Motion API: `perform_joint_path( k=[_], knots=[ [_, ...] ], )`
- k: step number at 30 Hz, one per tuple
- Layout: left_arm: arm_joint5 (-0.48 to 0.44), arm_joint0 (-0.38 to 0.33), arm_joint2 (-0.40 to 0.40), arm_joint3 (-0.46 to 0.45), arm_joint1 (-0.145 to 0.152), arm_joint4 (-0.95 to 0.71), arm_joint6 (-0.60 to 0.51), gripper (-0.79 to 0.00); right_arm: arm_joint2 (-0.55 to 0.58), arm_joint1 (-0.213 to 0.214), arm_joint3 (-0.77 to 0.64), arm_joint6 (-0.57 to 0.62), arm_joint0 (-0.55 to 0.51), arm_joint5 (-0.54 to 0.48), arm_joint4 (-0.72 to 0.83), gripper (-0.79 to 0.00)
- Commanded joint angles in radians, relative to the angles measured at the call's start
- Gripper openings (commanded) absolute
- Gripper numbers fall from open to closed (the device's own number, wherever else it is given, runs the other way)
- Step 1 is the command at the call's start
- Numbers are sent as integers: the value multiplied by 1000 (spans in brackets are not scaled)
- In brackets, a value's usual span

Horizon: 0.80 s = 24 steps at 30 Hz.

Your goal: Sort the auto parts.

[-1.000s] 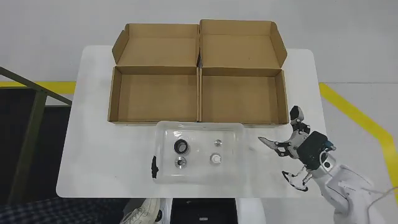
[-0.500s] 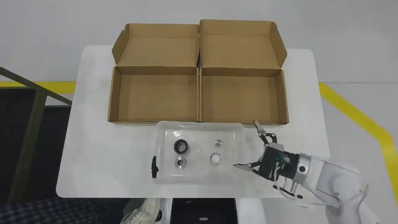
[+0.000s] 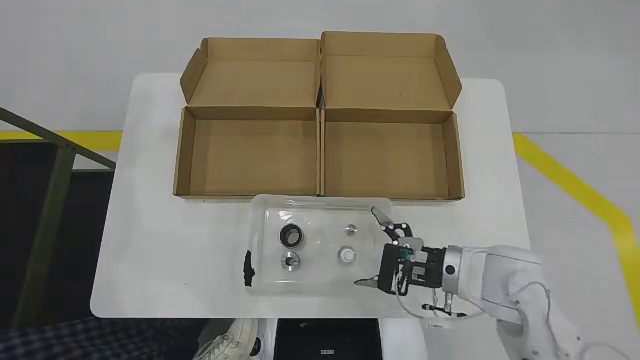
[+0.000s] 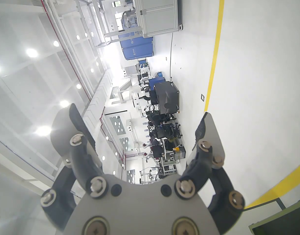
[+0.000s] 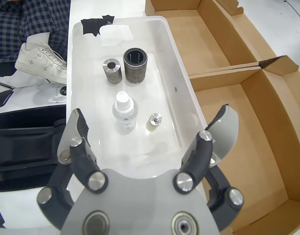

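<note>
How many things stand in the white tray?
4: a dark cylinder beside a smaller metal cylinder; nearer the right gripper, a small bottle beside a small capped part. None looks hidden.

left pincer (image 4: 140, 113): fingers (image 4: 208, 133) spread wide | behind: white floor (image 4: 262, 62), yellow line (image 4: 214, 50), grey framed enclosure (image 4: 159, 5)

Tray rim (image 5: 183, 76) (open above) rings four well-spaced parts (image 5: 134, 65).

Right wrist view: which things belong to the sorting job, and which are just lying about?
Job: linear bearing, metal sleeve, spray bottle, small capped part, all in the tray; cardboard boxes; open right gripper.
Lying about: black tape on the tray's rim.
</note>
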Motion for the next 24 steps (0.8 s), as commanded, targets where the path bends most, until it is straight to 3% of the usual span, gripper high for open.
perform_joint_path(
  k=[1,12,13,18,21,24],
  knots=[
    [0,0,0,0,0,0,0,0,-21,1,8,31,18,0,11,0],
    [0,0,0,0,0,0,0,0,-118,7,47,172,98,21,46,0],
    [0,0,0,0,0,0,0,0,-124,8,49,183,103,24,47,-74],
    [0,0,0,0,0,0,0,0,-148,11,58,222,121,40,57,-111],
    [0,0,0,0,0,0,0,0,-159,13,63,239,128,49,61,-86],
    [0,0,0,0,0,0,0,0,-169,16,67,250,133,56,63,-129]
  ],
)
